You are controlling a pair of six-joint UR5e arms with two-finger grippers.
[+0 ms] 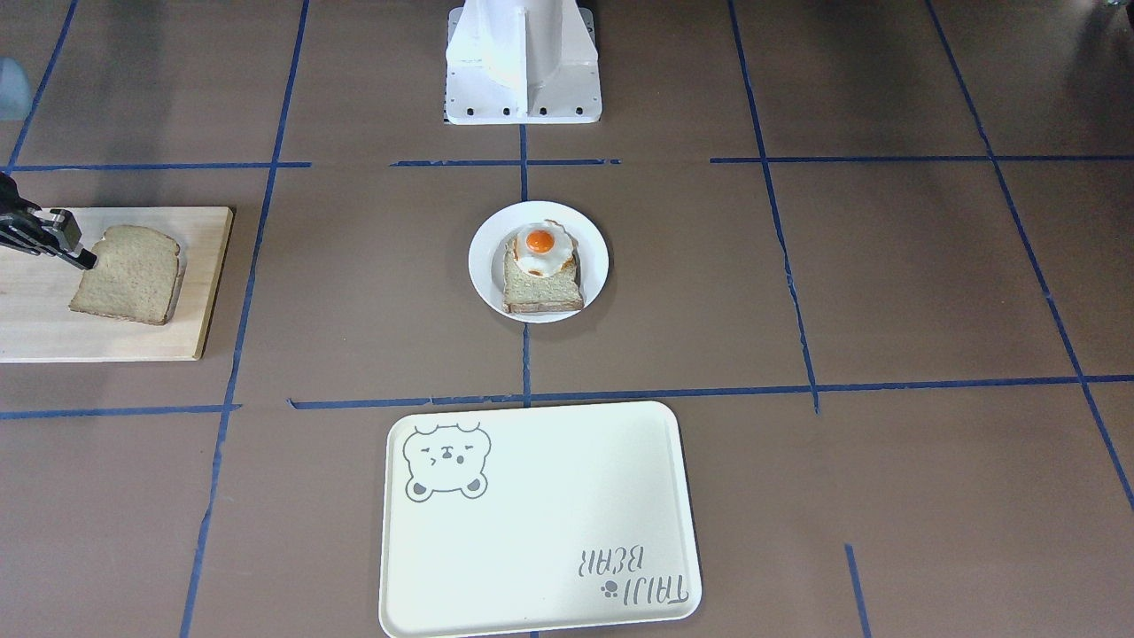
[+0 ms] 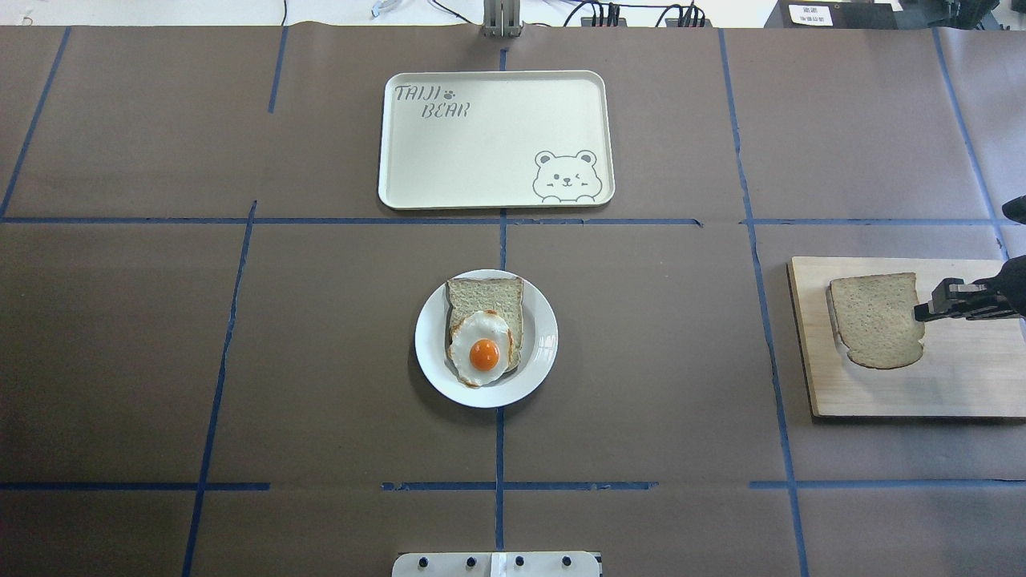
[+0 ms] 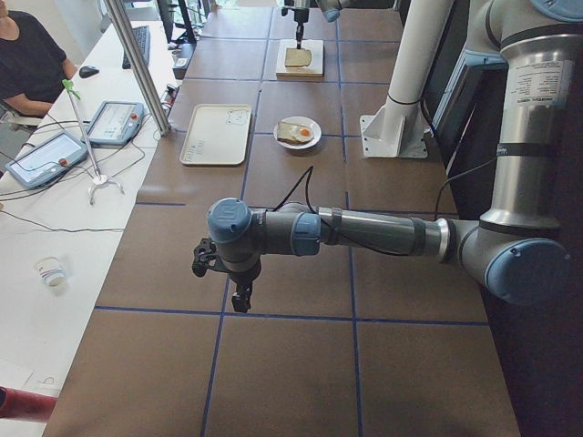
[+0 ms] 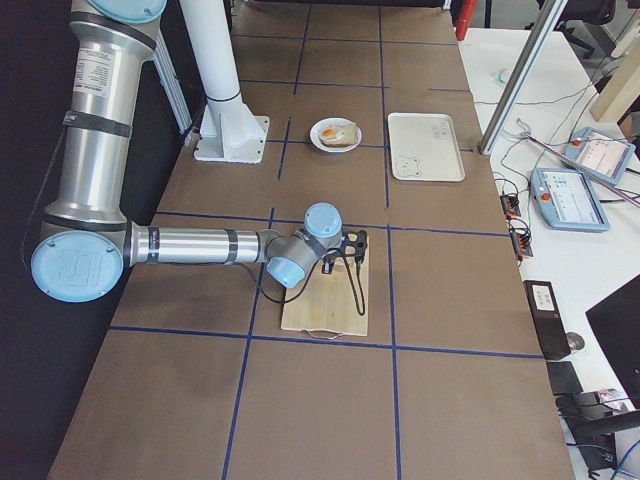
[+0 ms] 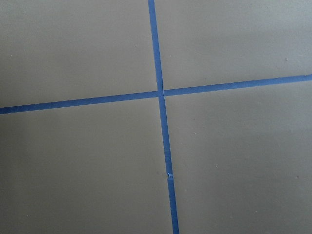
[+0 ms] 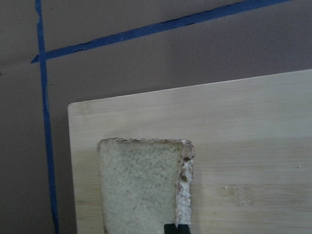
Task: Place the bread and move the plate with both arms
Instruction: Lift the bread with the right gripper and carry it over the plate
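**Edge pinch on the bread: hazards ahead and contents of the holders**

The bread lies on the wooden board at the robot's right, well apart from the plate. The right gripper has its jaws drawn narrow on the slice's crust edge. The hold takes only that margin, so a soft slice would likely sag, tear at the crust or slip free in transit. A tilted release could set it askew on the fried egg or leave it overhanging the plate rim. A low approach could nudge the plate.

The left gripper hangs over bare table far from the plate, and its opening cannot be told.

The plate holds a paler slice topped by the egg. The tray, beyond the plate, shows its bear drawing and lettering.
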